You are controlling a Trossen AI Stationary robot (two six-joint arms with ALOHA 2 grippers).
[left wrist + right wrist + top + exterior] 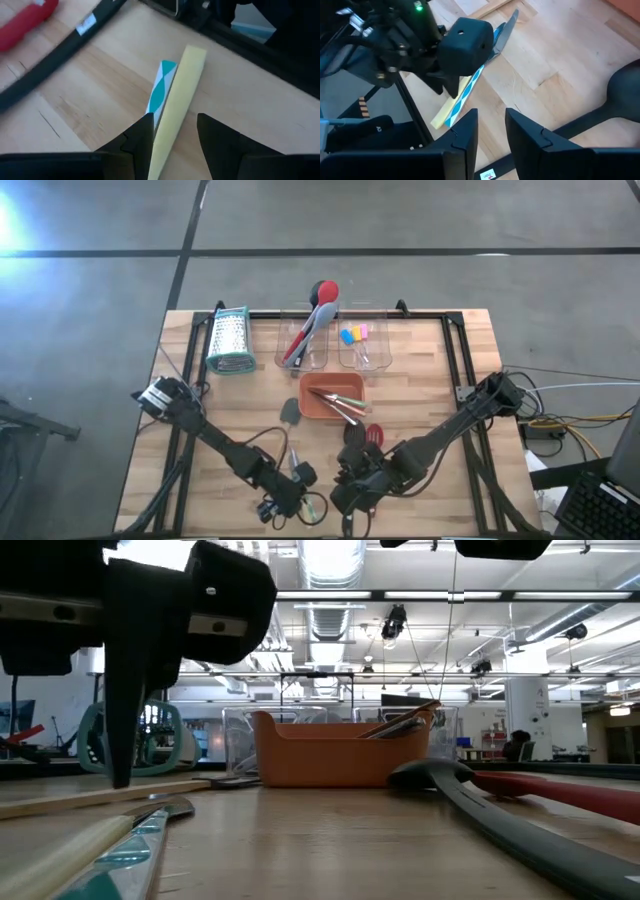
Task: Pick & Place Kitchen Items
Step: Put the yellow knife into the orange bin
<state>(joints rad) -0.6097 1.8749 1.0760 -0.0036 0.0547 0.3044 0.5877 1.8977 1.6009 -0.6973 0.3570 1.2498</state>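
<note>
The left gripper [172, 135] is low at the near edge of the bench [450, 390], its jaws straddling the pale yellow handle [177, 107] of a thin tool that lies flat on the wood, touching a teal-and-white patterned strip [160, 92] alongside it. The jaws are still partly open, not closed on the handle. The right gripper [490, 132] hovers just beside, jaws parted and empty, looking down on the same tool and its metal blade [506, 31].

The main risk is a poor hold: the handle is thin and flat against the bench, so the fingertips could scrape the wood or pinch only an edge, and the tool could pivot or slip out on lifting. The strip touching it might be dragged along. The two arms are close together, so any sideways swing of either could knock them into each other.

Around them, a grey spatula [500, 815] and a red-handled utensil [570, 790] lie on the bench near the right arm and could be bumped. The orange tray [315, 408], already holding a few thin tools, sits in mid-bench. Behind it stand two clear tubs: one [305, 350] holding red and grey spoons, the other [365, 355] holding small coloured pieces. A box grater [229, 340] lies to the left.
</note>
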